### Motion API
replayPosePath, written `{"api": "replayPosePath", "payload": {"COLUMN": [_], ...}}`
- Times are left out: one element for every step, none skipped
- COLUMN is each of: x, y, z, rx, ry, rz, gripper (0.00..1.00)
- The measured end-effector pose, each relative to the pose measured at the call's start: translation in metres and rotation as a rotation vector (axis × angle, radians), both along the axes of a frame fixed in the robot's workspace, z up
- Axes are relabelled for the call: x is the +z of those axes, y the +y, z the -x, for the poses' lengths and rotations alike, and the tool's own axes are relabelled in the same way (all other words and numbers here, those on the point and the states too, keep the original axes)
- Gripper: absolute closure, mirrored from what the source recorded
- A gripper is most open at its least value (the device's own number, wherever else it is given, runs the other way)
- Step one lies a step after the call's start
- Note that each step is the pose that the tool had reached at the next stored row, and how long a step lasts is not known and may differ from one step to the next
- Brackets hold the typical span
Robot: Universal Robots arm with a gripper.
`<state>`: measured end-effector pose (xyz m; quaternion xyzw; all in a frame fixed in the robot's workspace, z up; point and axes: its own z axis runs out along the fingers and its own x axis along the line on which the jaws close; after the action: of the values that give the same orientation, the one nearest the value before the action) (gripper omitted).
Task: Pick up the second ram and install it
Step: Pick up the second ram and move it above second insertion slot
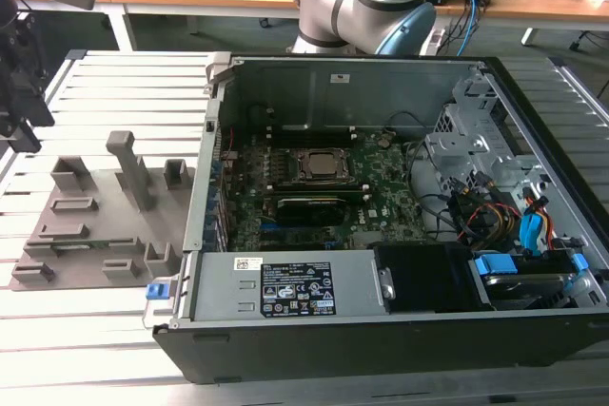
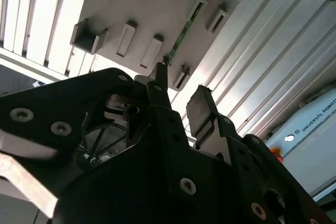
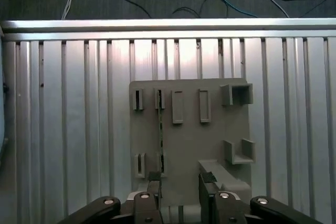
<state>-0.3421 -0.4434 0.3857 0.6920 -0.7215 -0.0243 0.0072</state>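
The second ram [image 3: 160, 135] is a thin green stick standing on its edge in the slots of the grey fixture [image 3: 189, 140]. In the second wrist view its green edge [image 2: 181, 38] shows between two slot blocks. My gripper [image 3: 181, 184] hangs open above the fixture, apart from it, with nothing between its fingers [image 3: 154, 188]. One finger lines up with the near end of the stick. In the second wrist view the gripper [image 2: 178, 95] shows two dark fingertips with a gap between them. In the exterior view the gripper [image 1: 24, 130] is at the far left, over the fixture [image 1: 95, 225].
An open computer case [image 1: 381, 330] with the green motherboard [image 1: 381, 192] lies at the exterior view's right of the fixture. Both rest on a ribbed metal table [image 1: 95, 330]. A tall grey post [image 1: 128, 168] rises from the fixture. Cables and drive bays fill the case's right end.
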Motion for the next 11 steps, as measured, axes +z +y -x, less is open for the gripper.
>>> {"api": "replayPosePath", "payload": {"x": [-0.0001,-0.0014,-0.0032,-0.0045,-0.0068,-0.0082,-0.0097,-0.0109,-0.0116,-0.0122,-0.0127], "y": [0.0000,0.0000,0.0000,0.0000,0.0000,0.0000,0.0000,0.0000,0.0000,0.0000,0.0000], "z": [0.000,0.000,0.000,0.000,0.000,0.000,0.000,0.000,0.000,0.000,0.000], "rx": [-0.005,-0.005,-0.005,-0.005,-0.005,-0.005,-0.005,-0.005,-0.005,-0.005,-0.005], "ry": [-0.0001,-0.0003,-0.0002,-0.0002,-0.0001,-0.0001,-0.0001,-0.0001,0.0000,-0.0001,-0.0001], "rz": [-0.0001,-0.0004,-0.0003,-0.0002,-0.0002,-0.0002,-0.0001,-0.0001,-0.0001,-0.0001,-0.0001], "gripper": [0.58,0.58,0.58,0.58,0.58,0.58,0.58,0.58,0.58,0.58,0.58]}}
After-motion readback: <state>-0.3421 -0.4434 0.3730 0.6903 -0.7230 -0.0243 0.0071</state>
